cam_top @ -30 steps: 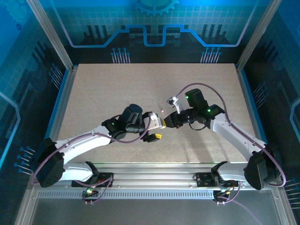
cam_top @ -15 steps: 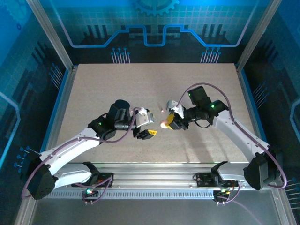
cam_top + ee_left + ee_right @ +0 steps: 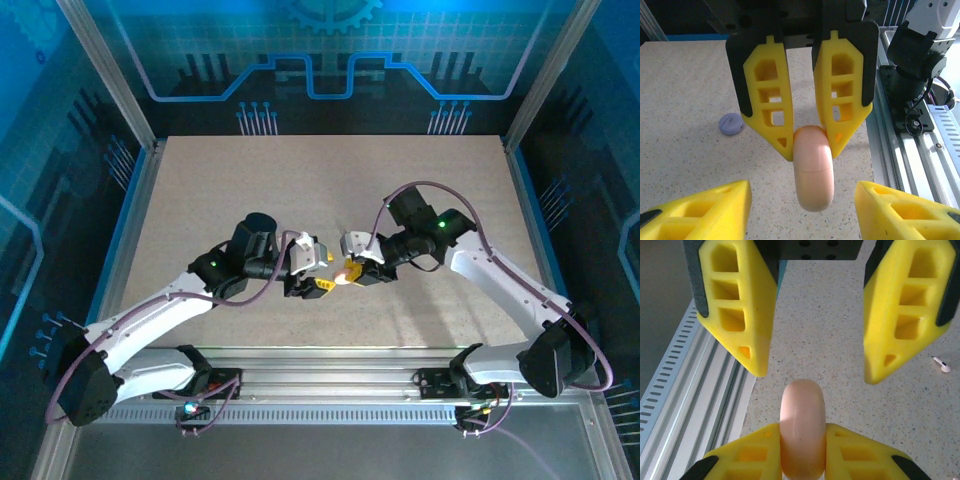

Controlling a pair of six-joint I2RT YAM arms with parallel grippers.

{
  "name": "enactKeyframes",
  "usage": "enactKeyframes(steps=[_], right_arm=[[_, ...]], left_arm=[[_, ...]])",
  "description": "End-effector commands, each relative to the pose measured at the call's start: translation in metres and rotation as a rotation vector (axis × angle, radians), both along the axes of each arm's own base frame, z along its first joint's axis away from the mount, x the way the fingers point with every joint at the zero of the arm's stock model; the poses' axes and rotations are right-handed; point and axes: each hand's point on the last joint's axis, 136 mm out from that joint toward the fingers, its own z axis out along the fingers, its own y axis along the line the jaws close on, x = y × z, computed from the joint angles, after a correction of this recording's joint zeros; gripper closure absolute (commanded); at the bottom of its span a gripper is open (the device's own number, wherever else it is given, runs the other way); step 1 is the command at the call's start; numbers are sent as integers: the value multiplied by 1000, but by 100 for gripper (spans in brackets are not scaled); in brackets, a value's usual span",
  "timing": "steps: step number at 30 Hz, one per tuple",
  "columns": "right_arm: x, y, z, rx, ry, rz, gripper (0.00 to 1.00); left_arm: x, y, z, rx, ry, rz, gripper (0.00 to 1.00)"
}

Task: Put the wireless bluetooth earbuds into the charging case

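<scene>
My right gripper is shut on a closed, pale pink round charging case, held edge-on above the table. The left gripper faces it head-on, open, one finger on each side of the pink case with a gap on both sides. From above, the two grippers meet near the table's front middle, left gripper against right gripper. One pale earbud lies on the table behind the grippers. A lilac round case rests closed on the table further back.
The speckled beige table stretches behind both arms. A metal rail runs along the table's near edge, with an arm base bolted to it. Blue walls enclose the sides and back.
The right arm has carried the pink case slightly toward the table's front. The left gripper has risen and its jaws have narrowed, now flanking the case.
</scene>
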Motion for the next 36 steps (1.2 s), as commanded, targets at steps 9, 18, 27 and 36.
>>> enactKeyframes(steps=[9, 18, 27, 36], right_arm=[[-2, 14, 17, 81, -16, 50, 79], [-1, 18, 22, 107, -31, 58, 79], [0, 17, 21, 112, -51, 46, 78], [1, -1, 17, 167, -42, -47, 56]], left_arm=[[-7, -3, -5, -11, 41, -38, 51], [-12, -7, -5, -11, 76, -69, 65], [-14, -7, -2, -9, 84, -82, 83], [-15, -6, 8, -50, 54, -75, 86]])
